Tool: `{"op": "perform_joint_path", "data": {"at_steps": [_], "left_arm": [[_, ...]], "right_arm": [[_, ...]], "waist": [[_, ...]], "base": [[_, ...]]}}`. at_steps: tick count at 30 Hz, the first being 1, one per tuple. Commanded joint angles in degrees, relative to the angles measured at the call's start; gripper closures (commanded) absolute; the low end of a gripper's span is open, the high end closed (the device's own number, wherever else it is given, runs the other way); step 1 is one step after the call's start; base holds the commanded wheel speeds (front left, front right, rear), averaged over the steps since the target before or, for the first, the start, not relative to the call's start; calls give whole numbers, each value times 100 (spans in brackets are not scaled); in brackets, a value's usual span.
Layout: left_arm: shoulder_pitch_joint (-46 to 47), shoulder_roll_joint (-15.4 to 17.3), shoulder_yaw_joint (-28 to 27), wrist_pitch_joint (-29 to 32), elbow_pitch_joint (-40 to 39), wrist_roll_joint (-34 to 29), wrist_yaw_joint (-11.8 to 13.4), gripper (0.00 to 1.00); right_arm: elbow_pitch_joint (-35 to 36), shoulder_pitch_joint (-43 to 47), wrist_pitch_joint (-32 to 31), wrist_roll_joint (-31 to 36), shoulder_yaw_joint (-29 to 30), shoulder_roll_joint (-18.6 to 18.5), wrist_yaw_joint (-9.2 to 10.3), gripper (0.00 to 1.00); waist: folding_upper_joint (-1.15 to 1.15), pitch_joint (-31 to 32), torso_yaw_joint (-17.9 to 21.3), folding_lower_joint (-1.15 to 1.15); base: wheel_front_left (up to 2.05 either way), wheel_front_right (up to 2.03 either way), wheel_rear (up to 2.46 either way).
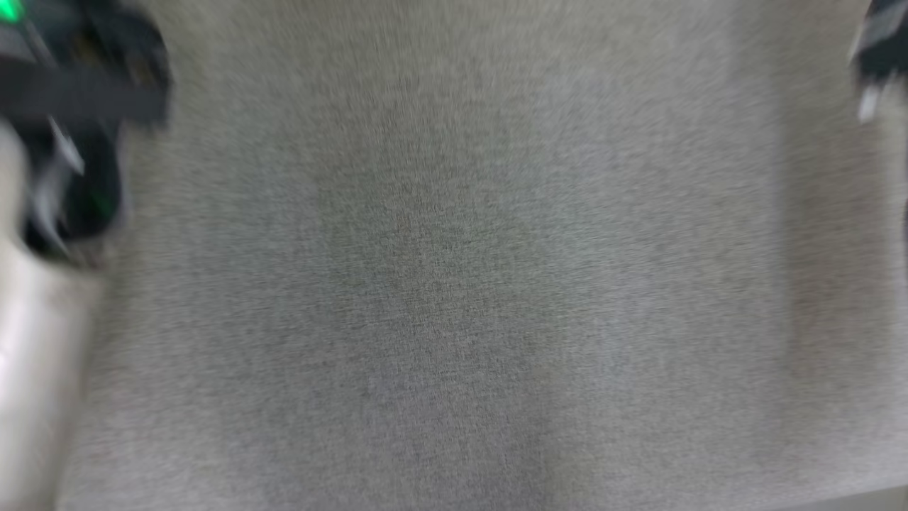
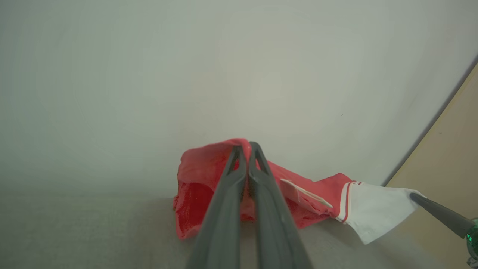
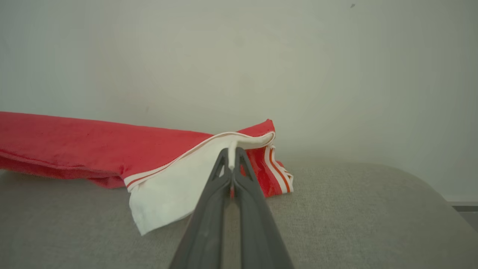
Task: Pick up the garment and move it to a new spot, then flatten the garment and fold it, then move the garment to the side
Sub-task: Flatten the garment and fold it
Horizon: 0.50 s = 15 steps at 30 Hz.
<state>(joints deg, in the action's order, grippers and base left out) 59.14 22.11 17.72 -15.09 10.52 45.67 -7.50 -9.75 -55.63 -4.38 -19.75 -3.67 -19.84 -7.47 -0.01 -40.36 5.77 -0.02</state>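
Observation:
The garment (image 2: 201, 175) is red with a white, red-striped part (image 2: 377, 209). In the left wrist view my left gripper (image 2: 244, 147) is shut on its red edge, held up off the grey fabric surface (image 2: 93, 231). In the right wrist view my right gripper (image 3: 232, 151) is shut on the white edge of the garment (image 3: 74, 142), which stretches away to the left. The other arm's finger (image 2: 440, 215) reaches the white corner at the lower right of the left wrist view. The head view is blurred, with dark wrist parts at the upper left (image 1: 78, 106) and upper right (image 1: 879, 50).
The grey fabric surface (image 1: 454, 284) spreads across the head view. A pale wall (image 3: 239, 56) rises right behind it. In the left wrist view a tan panel (image 2: 448, 149) stands at the right, past a dark edge.

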Motion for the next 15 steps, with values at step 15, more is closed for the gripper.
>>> {"op": "perform_joint_path", "data": {"at_steps": [15], "left_arm": [[-3263, -300, 250, -2, 118, 370, 141, 100]], "right_arm": [[1224, 3684, -2825, 402, 1099, 763, -3, 100]], "waist": [[1, 2642, -137, 2]], "base": [[0, 0, 0]]}}
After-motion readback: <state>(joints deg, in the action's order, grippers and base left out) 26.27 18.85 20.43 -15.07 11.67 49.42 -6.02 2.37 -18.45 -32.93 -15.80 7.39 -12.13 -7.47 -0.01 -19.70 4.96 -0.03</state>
